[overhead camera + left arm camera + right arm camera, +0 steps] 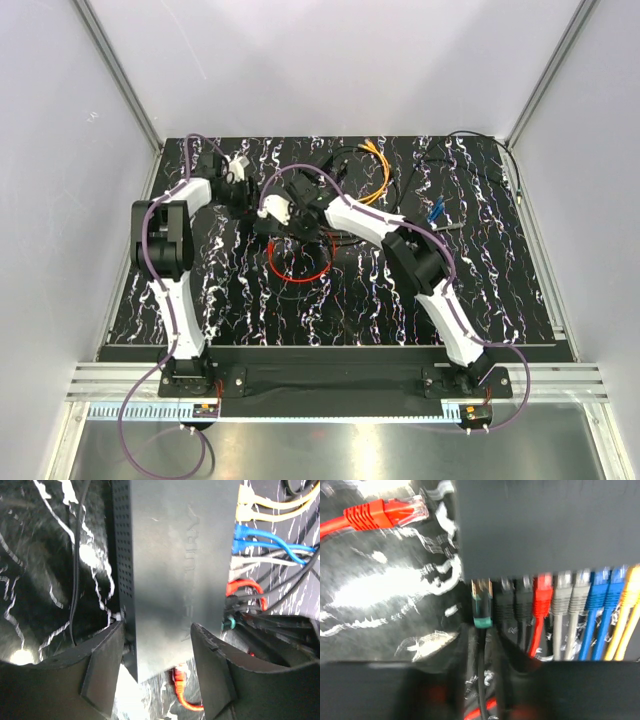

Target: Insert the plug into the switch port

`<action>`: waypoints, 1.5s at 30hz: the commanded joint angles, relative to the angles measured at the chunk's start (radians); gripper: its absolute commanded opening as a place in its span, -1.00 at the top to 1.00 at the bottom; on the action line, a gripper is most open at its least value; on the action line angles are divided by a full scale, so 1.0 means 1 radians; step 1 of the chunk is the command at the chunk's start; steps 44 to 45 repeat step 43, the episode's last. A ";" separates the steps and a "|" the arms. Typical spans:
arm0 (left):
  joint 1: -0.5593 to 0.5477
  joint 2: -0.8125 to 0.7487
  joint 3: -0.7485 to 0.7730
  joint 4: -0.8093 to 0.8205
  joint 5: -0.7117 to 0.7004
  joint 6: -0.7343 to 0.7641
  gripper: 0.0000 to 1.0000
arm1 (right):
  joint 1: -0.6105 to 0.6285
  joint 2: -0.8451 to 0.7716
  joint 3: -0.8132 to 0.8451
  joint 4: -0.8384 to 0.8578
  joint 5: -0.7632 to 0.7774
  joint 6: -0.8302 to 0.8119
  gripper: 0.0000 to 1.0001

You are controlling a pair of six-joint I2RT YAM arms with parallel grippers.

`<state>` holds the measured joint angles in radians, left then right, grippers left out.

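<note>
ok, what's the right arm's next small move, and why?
Probably close the right pincer on the teal-booted plug and push it deeper into the switch: its clear tip with contacts shows outside the port, while neighbouring plugs sit deeper.

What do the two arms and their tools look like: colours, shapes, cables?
The left arm and the right arm have white shells, black joints and black bases. A loose purple cable runs along each. The left tool is black with two broad flat fingers; the right tool, blurred, looks black too.
</note>
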<state>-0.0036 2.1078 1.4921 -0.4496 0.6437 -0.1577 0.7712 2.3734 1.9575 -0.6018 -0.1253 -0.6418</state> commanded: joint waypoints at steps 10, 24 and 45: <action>0.099 -0.259 0.160 -0.193 -0.061 0.154 -0.97 | -0.105 -0.373 -0.238 0.033 -0.137 0.092 -0.67; 0.100 -0.620 0.041 -0.419 -0.254 0.305 -0.98 | -0.761 -0.709 -0.481 -0.107 -0.542 0.304 -1.00; 0.099 -0.847 -0.394 -0.265 -0.331 0.298 -0.98 | -0.845 -0.902 -0.780 0.017 -0.508 0.384 -1.00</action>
